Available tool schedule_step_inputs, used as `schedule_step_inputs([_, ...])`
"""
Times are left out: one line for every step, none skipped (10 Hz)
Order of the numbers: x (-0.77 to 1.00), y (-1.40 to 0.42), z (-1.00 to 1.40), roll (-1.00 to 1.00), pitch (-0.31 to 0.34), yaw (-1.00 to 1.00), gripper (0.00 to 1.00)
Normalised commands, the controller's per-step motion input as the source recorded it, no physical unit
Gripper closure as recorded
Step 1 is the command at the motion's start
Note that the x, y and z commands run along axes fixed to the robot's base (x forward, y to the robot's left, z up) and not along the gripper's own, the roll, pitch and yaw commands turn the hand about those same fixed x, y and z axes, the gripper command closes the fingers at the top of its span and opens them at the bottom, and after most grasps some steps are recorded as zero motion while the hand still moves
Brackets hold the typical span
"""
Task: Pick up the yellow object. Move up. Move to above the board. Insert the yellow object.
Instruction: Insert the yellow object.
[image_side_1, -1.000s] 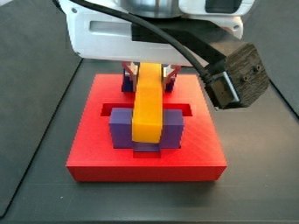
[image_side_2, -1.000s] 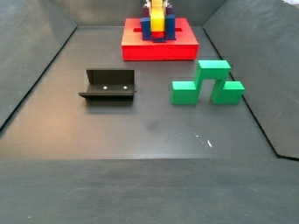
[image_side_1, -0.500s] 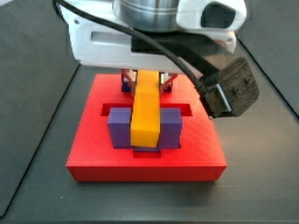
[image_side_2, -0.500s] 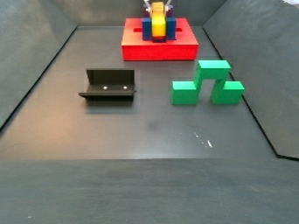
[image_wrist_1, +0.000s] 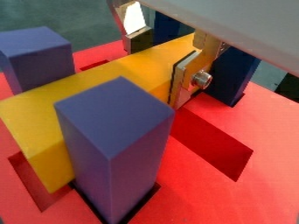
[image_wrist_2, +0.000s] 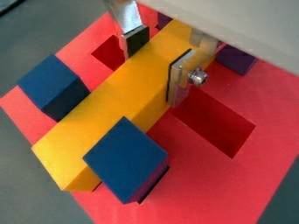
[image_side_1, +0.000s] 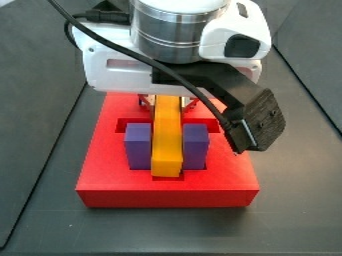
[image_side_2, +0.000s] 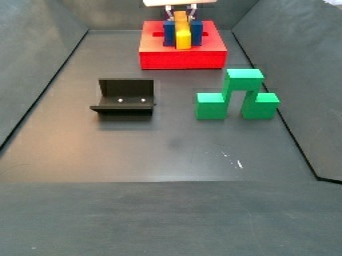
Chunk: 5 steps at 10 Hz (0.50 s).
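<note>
The yellow object (image_side_1: 166, 135) lies lengthwise along the middle of the red board (image_side_1: 167, 190), low between the two purple posts (image_side_1: 138, 146). It also shows in the far side view (image_side_2: 181, 32) on the board (image_side_2: 183, 60). My gripper (image_side_1: 167, 98) stands straight above the board's back half. In both wrist views the fingers straddle the bar (image_wrist_1: 105, 96) (image_wrist_2: 117, 114), and the gripper (image_wrist_1: 162, 61) (image_wrist_2: 158, 61) is shut on it. One pad (image_wrist_2: 177, 79) lies flat on the bar's side. Blue posts (image_wrist_2: 122, 153) stand beside the bar.
The dark fixture (image_side_2: 123, 97) stands on the floor at the left. Green stepped blocks (image_side_2: 235, 95) stand at the right. Dark side walls ring the floor. The arm's cable and a black box (image_side_1: 254, 120) hang to the right of the board.
The gripper has come down over the board, and the yellow bar has sunk with it, from riding higher between the purple posts to lying low between them.
</note>
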Motion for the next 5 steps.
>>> schedule_step_inputs([0.03,-0.07,-0.08,0.0,0.0,0.04,1.0])
schedule_step_inputs([0.01,-0.06,-0.09,0.0,0.0,0.03,1.0])
schedule_step_inputs([0.01,-0.05,-0.08,0.0,-0.003,0.03,1.0])
schedule_step_inputs([0.01,-0.09,-0.07,0.0,-0.001,0.04,1.0])
schedule_step_inputs([0.04,-0.12,-0.04,0.0,0.0,0.05,1.0])
